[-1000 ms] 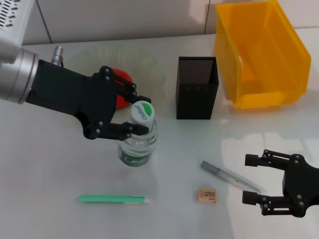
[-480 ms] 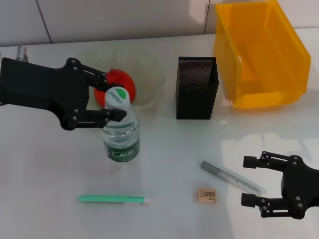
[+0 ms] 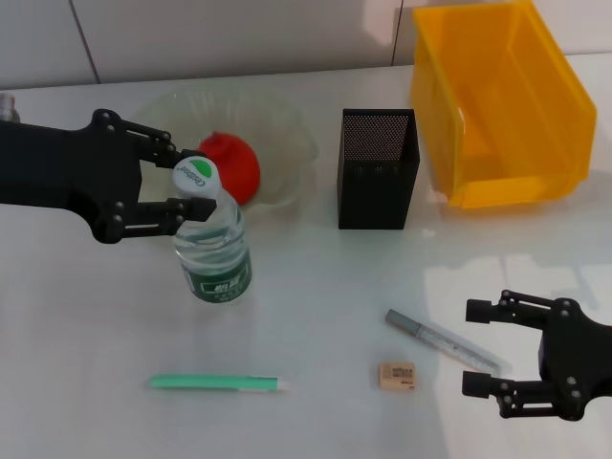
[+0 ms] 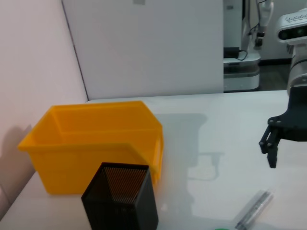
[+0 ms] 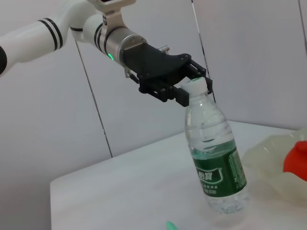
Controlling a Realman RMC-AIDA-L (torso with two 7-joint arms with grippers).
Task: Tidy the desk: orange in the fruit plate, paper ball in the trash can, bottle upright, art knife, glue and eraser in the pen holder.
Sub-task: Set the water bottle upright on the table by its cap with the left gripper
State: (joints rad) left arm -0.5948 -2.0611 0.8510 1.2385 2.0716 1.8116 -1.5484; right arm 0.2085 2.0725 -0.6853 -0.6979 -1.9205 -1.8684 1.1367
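Beside the one fruit plate (image 3: 287, 143), left fingers (image 3: 186, 205) grip one upright bottle (image 3: 212, 251); right fingers (image 3: 483, 310) wide

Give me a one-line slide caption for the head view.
Left gripper holds the upright bottle by its cap beside the fruit plate; right gripper open near the eraser.

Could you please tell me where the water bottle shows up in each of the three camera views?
Head view: the bottle stands left of centre, in front of the fruit plate, its cap between the left gripper jaws.
Left wrist view: not in it.
Right wrist view: centre-right, cap at the same gripper.
Shared landmark: the orange, beside the bottle in both.
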